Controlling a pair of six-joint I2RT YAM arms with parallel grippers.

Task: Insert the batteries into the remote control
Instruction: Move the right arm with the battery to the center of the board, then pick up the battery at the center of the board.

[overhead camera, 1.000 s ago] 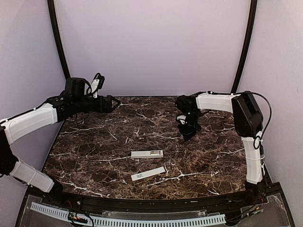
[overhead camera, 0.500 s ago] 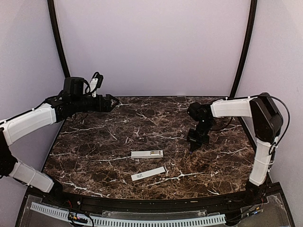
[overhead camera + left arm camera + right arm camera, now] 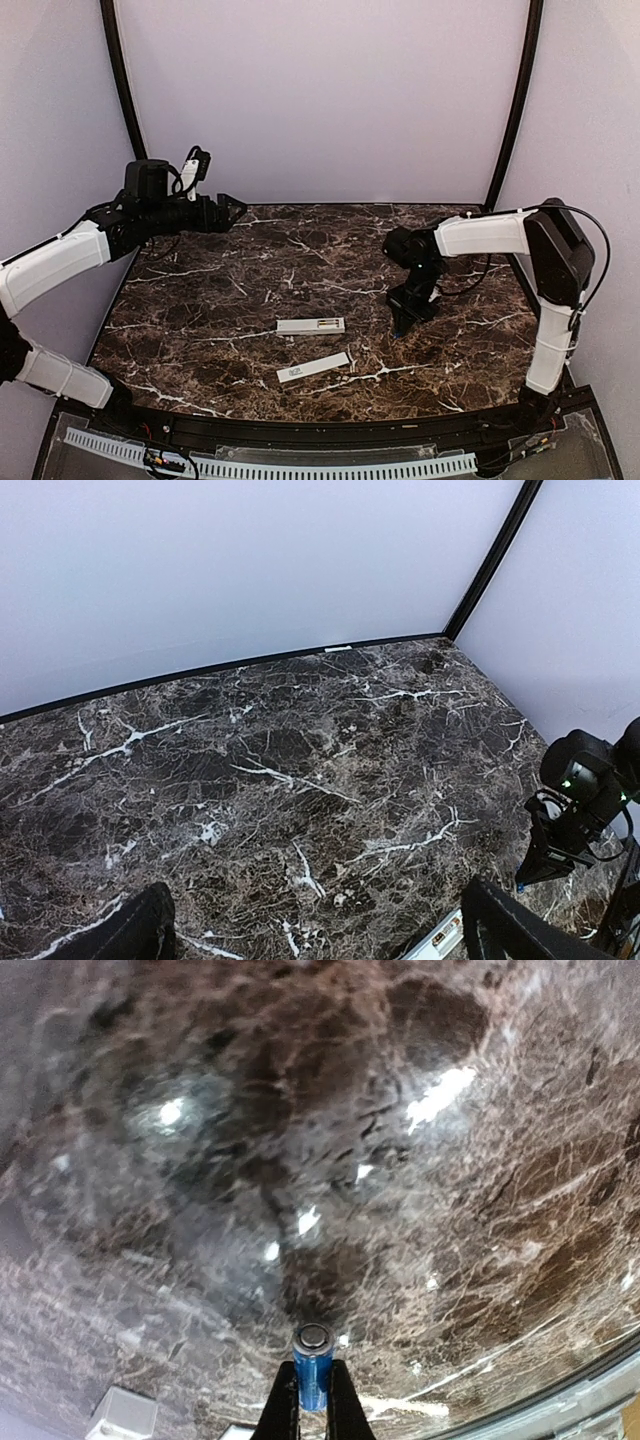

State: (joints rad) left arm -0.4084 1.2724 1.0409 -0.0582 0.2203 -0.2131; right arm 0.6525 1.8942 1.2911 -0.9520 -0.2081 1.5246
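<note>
The remote control is a white bar lying flat at the table's middle, its open slot with metal contacts at its right end. My right gripper hangs just above the table a little to the right of that end. It is shut on a blue battery, which lies about level between the fingers with its metal cap towards the wrist camera. A corner of the remote control shows at the lower left of the right wrist view. My left gripper is open and empty, held high at the back left. No other battery shows.
A thinner flat white strip with a small dark label lies in front of the remote. The left wrist view shows the remote's slot end and the right gripper near the right wall.
My right gripper has come nearer, to just right of the remote. The left arm has lifted and drawn back slightly.
</note>
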